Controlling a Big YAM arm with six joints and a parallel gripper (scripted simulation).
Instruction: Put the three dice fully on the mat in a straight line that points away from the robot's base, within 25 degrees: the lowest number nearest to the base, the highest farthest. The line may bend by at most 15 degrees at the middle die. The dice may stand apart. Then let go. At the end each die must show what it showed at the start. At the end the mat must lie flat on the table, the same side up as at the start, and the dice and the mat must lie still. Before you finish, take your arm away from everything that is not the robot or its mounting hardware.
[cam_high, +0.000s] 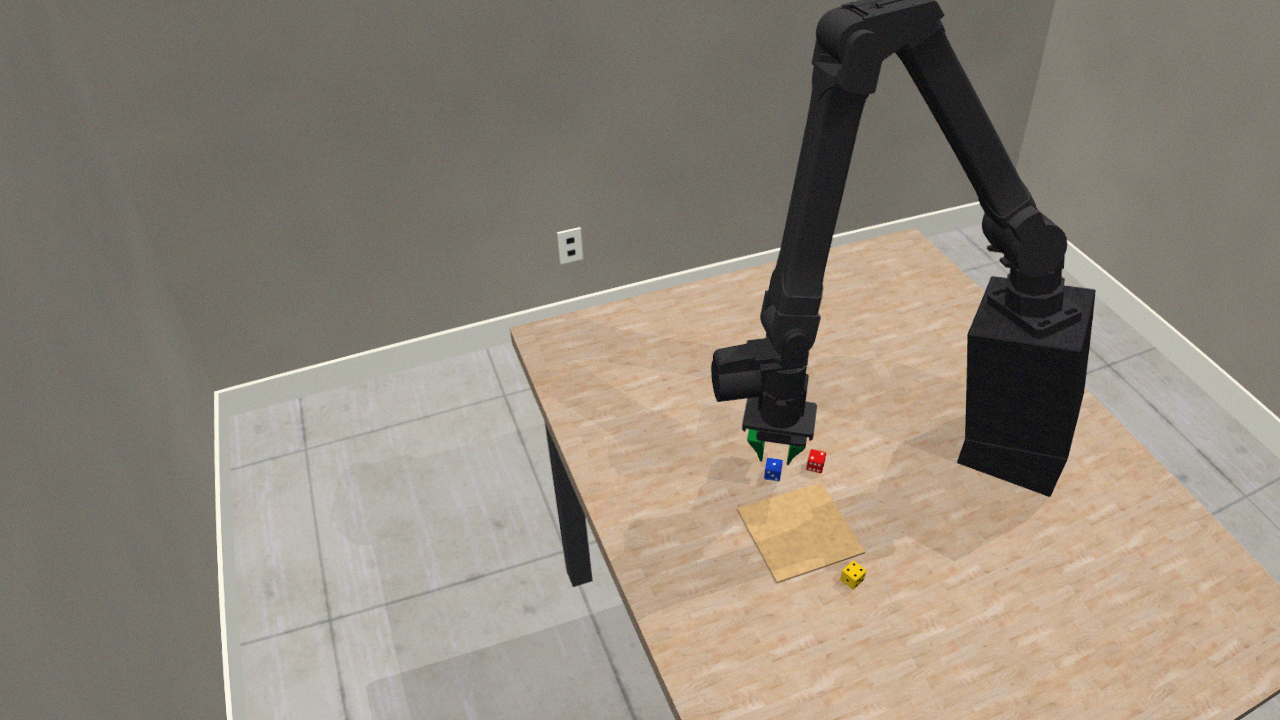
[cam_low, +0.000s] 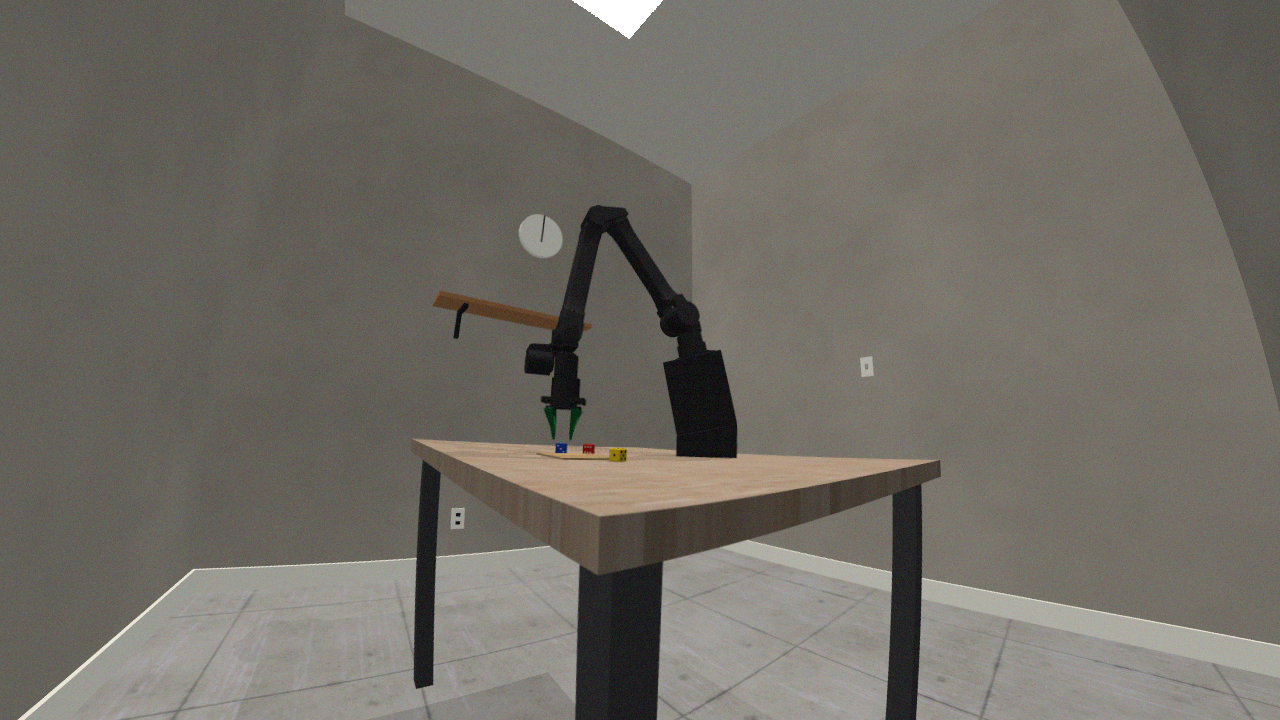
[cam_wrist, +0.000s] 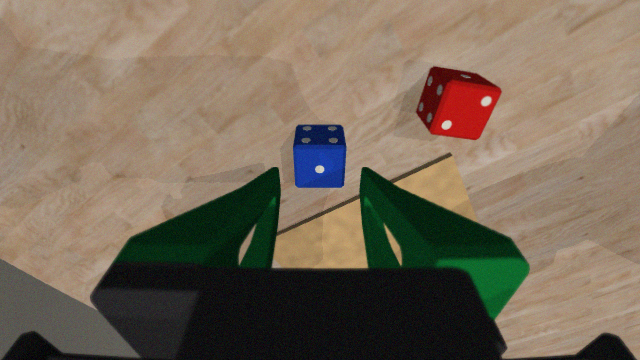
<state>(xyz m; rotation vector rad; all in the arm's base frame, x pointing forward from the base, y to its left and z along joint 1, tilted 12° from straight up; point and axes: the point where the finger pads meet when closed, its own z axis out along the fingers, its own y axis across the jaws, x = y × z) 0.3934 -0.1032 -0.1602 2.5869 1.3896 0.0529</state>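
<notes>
The blue die (cam_high: 773, 469) lies on the wooden table just beyond the mat's far corner. In the wrist view the blue die (cam_wrist: 320, 156) shows a one-pip face and a four-pip face. My gripper (cam_high: 776, 445) hangs directly above it, green fingers apart and empty; the die sits just past the fingertips. The red die (cam_high: 815, 461) lies on the table close to the right of the blue one, showing a two-pip face in the wrist view (cam_wrist: 457, 102). The yellow die (cam_high: 853, 574) lies off the mat by its near right corner. The tan mat (cam_high: 799, 531) lies flat with no die on it.
The robot's black base block (cam_high: 1024, 385) stands on the table at the right, behind the mat. The table's left edge (cam_high: 581, 501) runs well to the left of the dice. A wooden shelf (cam_low: 510, 313) hangs on the far wall.
</notes>
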